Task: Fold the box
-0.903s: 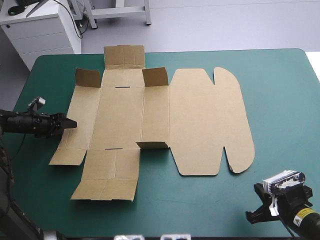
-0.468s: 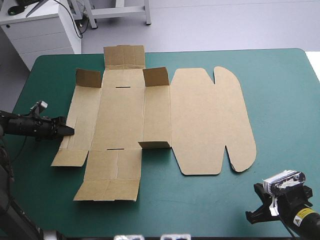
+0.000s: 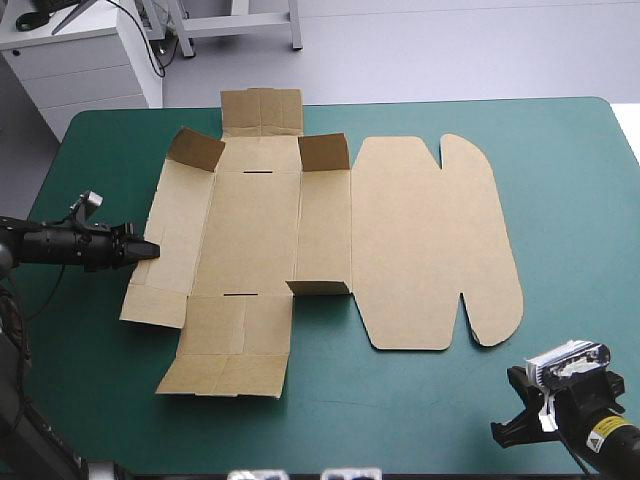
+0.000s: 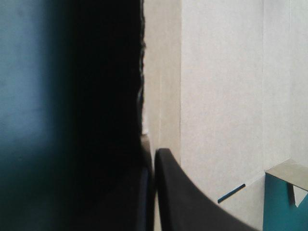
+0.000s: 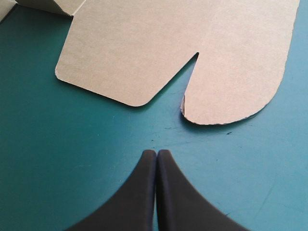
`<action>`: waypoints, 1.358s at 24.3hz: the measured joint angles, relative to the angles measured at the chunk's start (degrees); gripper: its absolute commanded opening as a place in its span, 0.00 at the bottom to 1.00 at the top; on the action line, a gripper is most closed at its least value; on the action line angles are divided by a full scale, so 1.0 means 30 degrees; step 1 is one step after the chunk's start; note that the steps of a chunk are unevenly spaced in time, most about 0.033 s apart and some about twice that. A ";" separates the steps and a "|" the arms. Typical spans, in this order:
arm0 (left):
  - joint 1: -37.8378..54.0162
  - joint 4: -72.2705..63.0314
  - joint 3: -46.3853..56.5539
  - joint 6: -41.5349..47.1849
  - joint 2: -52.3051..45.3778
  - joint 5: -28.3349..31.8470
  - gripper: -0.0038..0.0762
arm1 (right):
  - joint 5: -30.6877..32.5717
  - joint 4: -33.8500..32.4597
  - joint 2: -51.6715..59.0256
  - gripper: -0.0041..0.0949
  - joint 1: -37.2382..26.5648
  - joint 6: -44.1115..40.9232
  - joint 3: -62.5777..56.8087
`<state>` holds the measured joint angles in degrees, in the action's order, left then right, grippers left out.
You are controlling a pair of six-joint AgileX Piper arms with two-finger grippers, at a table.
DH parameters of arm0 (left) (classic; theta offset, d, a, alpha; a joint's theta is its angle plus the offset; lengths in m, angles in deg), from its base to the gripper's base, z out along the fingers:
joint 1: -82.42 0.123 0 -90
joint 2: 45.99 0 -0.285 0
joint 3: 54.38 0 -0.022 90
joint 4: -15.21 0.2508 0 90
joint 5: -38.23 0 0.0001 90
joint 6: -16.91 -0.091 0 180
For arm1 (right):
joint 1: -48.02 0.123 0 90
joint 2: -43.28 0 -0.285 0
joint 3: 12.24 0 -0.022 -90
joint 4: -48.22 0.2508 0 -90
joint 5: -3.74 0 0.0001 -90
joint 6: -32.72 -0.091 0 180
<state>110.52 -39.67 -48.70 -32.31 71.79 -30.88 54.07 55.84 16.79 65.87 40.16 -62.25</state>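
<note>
The brown box (image 3: 330, 240) lies as a flat cut sheet on the teal-green cover, with two small flaps (image 3: 325, 152) raised at its far side and one at its near side. My left gripper (image 3: 150, 248) is at the sheet's left edge. In the left wrist view its black fingers (image 4: 178, 192) are all but shut, with the edge of the box (image 4: 221, 96) between them. My right gripper (image 5: 156, 153) is shut and holds nothing. It rests over bare cover, a short way from the rounded tab of the lid (image 5: 231, 91), near the table's front right corner (image 3: 505, 432).
Bare teal-green cover (image 3: 570, 200) lies to the right of the sheet and along the front edge. A white cabinet (image 3: 80, 60) stands beyond the table's far left corner.
My left gripper has closed on the sheet's left edge. The whole sheet has slid to the right and turned slightly. The right arm has not moved.
</note>
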 measured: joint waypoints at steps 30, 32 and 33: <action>-0.0788 0.0743 0.1214 0.0123 -0.3062 0.0226 0.70 | 0.0000 0.0055 0.0000 0.02 0.0000 0.0000 0.0000; -0.0788 0.0962 0.0930 0.0306 -0.3062 0.0226 0.70 | 0.0000 0.0055 0.0000 0.02 0.0000 0.0000 0.0000; -0.0788 0.1230 0.0680 0.0602 -0.3062 0.0226 0.70 | 0.0000 0.0055 0.0000 0.02 0.0000 0.0000 0.0000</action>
<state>108.16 -35.98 -46.66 -30.50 62.60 -30.20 54.07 56.00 16.79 65.87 40.16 -62.25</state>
